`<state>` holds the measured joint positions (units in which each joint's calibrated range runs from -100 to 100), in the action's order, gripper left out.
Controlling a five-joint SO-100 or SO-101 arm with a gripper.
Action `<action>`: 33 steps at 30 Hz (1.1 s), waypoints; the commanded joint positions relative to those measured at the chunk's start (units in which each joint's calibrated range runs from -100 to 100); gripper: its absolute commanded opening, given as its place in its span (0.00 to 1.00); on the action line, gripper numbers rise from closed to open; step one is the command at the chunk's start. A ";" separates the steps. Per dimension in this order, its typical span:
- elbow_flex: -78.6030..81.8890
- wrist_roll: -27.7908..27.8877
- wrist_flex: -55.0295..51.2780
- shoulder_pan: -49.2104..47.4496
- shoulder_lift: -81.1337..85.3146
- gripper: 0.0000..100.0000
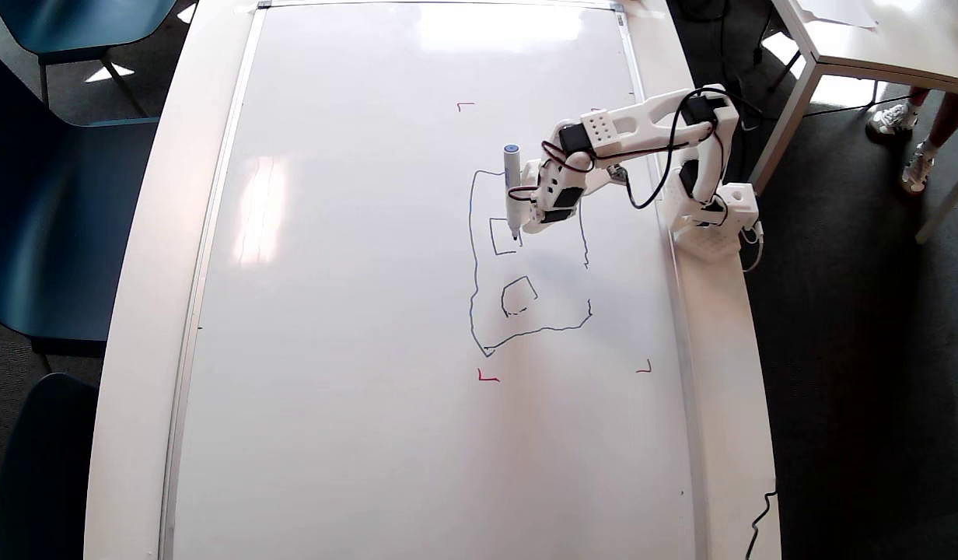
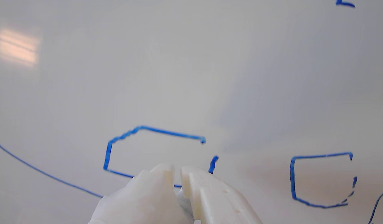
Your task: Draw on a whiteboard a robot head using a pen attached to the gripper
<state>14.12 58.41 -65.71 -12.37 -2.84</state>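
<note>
Gripper (image 1: pixel 526 222) clamped nearly shut around pen (image 1: pixel 512 187), tip raised over whiteboard (image 1: pixel 354 311) with upper small square's right side already drawn. Robot head (image 1: pixel 526 264) right of board centre in overhead view, outline gapped at right.

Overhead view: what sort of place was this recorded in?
Probably a meeting room or classroom, not a home. A large whiteboard lies flat on a long white table, blue chairs stand alongside, and someone's sneakers show by a second table.
</note>
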 commanded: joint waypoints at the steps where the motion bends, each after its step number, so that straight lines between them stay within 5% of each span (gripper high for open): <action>1: -4.54 -0.24 -6.31 -1.15 5.14 0.01; 12: 1.91 -5.87 -6.40 -7.41 5.06 0.01; 33: 9.53 -5.60 1.24 -9.25 4.98 0.01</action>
<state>23.44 52.66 -64.53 -21.64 0.04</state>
